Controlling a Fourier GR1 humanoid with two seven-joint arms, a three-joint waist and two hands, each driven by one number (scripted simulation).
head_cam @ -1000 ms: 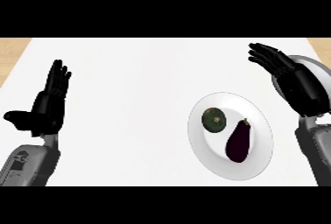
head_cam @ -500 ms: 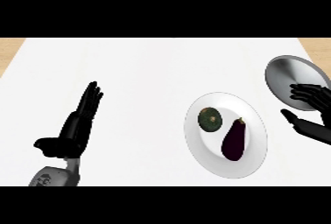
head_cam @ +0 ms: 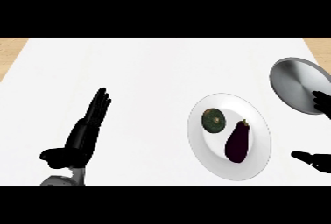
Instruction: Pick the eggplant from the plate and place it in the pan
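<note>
A dark purple eggplant point(head_cam: 237, 141) lies on the white plate point(head_cam: 258, 127), right of centre, beside a round green vegetable point(head_cam: 213, 120). The grey pan point(head_cam: 296, 85) sits at the right edge, above and right of the plate. My right hand point(head_cam: 318, 160) shows only partly at the right edge, with a thumb tip low beside the plate and fingers over the pan's lower rim; it holds nothing. My left hand point(head_cam: 85, 131) stands open at lower left, fingers up, far from the plate.
The white counter point(head_cam: 129, 74) spreads across the view, with wooden strips at the top corners point(head_cam: 13, 52).
My right hand has drawn back and down toward the right edge, uncovering the pan. The left hand has shifted right and lower. The eggplant stays on the plate.
</note>
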